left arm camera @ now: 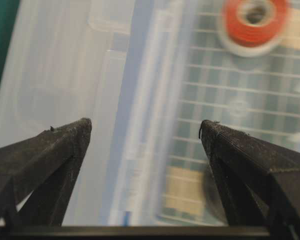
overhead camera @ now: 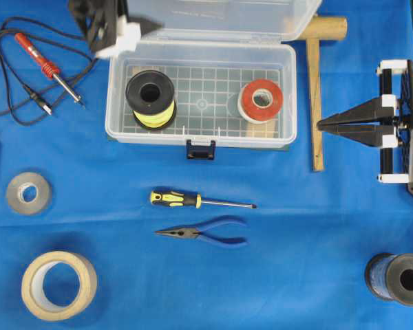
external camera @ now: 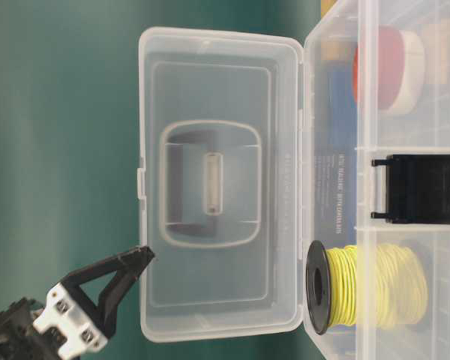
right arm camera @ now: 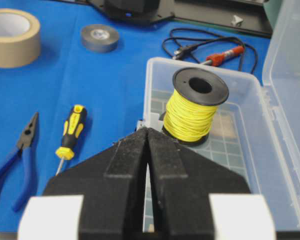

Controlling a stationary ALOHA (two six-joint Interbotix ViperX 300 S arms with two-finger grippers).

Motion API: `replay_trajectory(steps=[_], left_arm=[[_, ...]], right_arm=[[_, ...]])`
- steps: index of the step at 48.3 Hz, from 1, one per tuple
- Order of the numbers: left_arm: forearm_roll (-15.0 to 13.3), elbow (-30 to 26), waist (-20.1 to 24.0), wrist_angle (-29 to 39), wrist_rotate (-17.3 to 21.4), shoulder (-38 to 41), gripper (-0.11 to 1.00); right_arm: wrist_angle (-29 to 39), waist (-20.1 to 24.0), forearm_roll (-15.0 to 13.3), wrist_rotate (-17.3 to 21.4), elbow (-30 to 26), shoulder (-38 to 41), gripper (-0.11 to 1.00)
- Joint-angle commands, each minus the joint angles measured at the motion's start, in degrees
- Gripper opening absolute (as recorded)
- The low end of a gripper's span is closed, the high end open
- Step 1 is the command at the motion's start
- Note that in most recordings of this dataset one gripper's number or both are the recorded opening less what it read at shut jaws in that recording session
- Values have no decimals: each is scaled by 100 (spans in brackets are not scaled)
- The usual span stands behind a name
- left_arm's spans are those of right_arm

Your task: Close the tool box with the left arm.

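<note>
Left fingers [left arm camera: 70, 137] spread full wide, holding nothing, no visible contact with the lid. Hovered by the tool box [overhead camera: 201, 96] at its back left corner, tips aimed across the upright clear lid [external camera: 217, 180]. Likely set behind the lid so a forward push would swing it down over the tray. Right gripper [overhead camera: 330, 124] parked just right of the tool box, fingers pressed together, empty, clear of the lid's swing. Tool box sat open at the back middle of the desk [overhead camera: 296, 240], yellow spool [overhead camera: 151, 96] and red tape roll [overhead camera: 261, 100] inside, latch [overhead camera: 201, 148] undone at the front. Screwdriver [overhead camera: 199, 201] and pliers [overhead camera: 203, 234] lay in front of the tool box, out of the way.
</note>
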Motion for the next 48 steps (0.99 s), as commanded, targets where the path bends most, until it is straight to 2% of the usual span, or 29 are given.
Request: replay_trajectory(steps=[1, 23, 35, 40, 48], left_arm=[[-79, 272, -255, 123, -79, -79, 92], [-88, 853, -1731, -114, -88, -729, 91], [-88, 1002, -2136, -352, -97, -1055, 91], [-44, 1134, -2127, -404, -712, -1345, 91], [-44, 1582, -2127, -624, -1028, -2065, 91]], right_arm=[[-35, -9, 0, -9, -62, 18, 0], [-35, -9, 0, -9, -62, 18, 0], [-44, -9, 0, -9, -62, 9, 0], [-44, -9, 9, -9, -70, 9, 0], [-53, -9, 0, -9, -62, 9, 0]])
